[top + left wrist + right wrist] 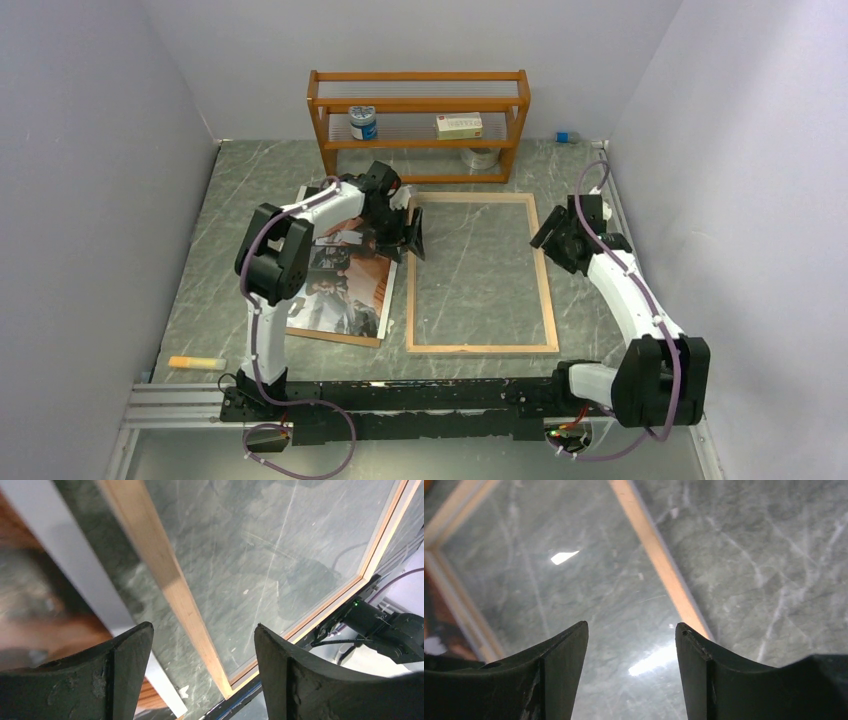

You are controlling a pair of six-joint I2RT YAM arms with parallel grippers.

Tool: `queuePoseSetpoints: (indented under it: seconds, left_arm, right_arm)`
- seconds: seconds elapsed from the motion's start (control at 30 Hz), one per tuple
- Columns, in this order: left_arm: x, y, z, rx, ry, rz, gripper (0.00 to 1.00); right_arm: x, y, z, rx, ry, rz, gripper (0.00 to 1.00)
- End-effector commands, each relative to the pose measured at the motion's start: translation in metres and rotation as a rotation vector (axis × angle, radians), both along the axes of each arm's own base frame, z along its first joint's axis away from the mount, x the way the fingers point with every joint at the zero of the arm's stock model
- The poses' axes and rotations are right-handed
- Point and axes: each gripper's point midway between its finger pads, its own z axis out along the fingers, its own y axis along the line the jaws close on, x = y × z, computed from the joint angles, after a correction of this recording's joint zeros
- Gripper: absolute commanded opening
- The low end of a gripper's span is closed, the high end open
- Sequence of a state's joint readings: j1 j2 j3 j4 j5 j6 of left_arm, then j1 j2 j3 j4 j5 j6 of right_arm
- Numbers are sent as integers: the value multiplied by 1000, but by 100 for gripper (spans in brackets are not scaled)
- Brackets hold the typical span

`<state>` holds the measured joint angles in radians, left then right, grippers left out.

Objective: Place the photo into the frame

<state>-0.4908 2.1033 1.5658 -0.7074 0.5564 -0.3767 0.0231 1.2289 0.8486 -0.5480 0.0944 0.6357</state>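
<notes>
The frame (480, 349) lies flat on the marble table with its light wood back rim up and the clear pane showing the table through it. The photo (345, 285), a dark print with a white border, lies left of the frame, partly under my left arm. My left gripper (415, 238) is open, low over the frame's left rim (170, 580), which runs between its fingers; the photo's white edge (85, 565) shows beside it. My right gripper (545, 232) is open and empty just above the right rim (659, 560) and pane.
An orange wooden shelf rack (420, 120) stands at the back, holding a blue-white jar (363, 122), a small box (459, 125) and a tape roll (482, 157). An orange marker (197, 362) lies at the near left. Grey walls close both sides.
</notes>
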Motion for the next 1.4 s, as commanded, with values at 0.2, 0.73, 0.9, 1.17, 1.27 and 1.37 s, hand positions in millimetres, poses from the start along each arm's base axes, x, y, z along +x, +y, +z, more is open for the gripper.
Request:
queuePoseSetpoints:
  seconds: [0.2, 0.73, 0.9, 1.17, 1.27, 1.37]
  left_arm:
    - [33, 53, 60, -28, -169, 160, 79]
    - [13, 55, 23, -34, -48, 206, 78]
    - [16, 55, 19, -34, -37, 209, 78]
    - [25, 64, 19, -26, -39, 239, 78]
    - [27, 69, 21, -27, -46, 251, 78]
    - [27, 70, 22, -29, -46, 255, 78]
  right_arm:
    - [1, 38, 10, 199, -51, 63, 64]
    - [-59, 28, -74, 155, 248, -2, 71]
    - [-59, 26, -80, 141, 283, -10, 71]
    - [-46, 27, -56, 126, 243, 12, 71]
    - [-38, 36, -40, 137, 194, 59, 70]
    - [-36, 47, -35, 156, 185, 99, 70]
